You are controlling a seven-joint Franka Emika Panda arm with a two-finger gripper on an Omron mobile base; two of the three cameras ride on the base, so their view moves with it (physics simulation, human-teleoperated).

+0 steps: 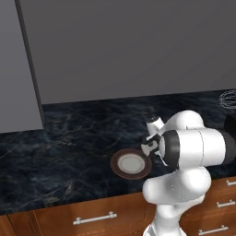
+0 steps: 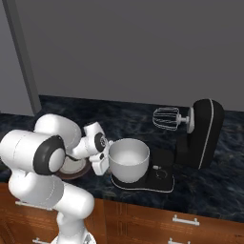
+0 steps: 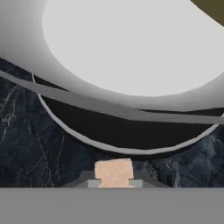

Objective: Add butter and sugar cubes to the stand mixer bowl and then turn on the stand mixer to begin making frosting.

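Gripper [image 3: 113, 183]: jaws pinching a sugar cube [image 3: 113, 172], beside the bowl [image 2: 128, 159].
Mixer [image 2: 202, 133]: head tilted back, whisk [image 2: 166, 117] pointing left.
Plate [image 1: 131, 163]: near counter's front edge.

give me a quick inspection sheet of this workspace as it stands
surface: dark marbled counter, wood drawers below
job's things: stand mixer head tilted back, whisk raised; stand mixer bowl on its base, looks to have butter in it; small beige sugar cube held at the fingertips
clutter: brown-rimmed plate, looks bare
grippers: gripper shut on the cube beside the bowl
cables: nothing seen
surroundings: grey wall panels
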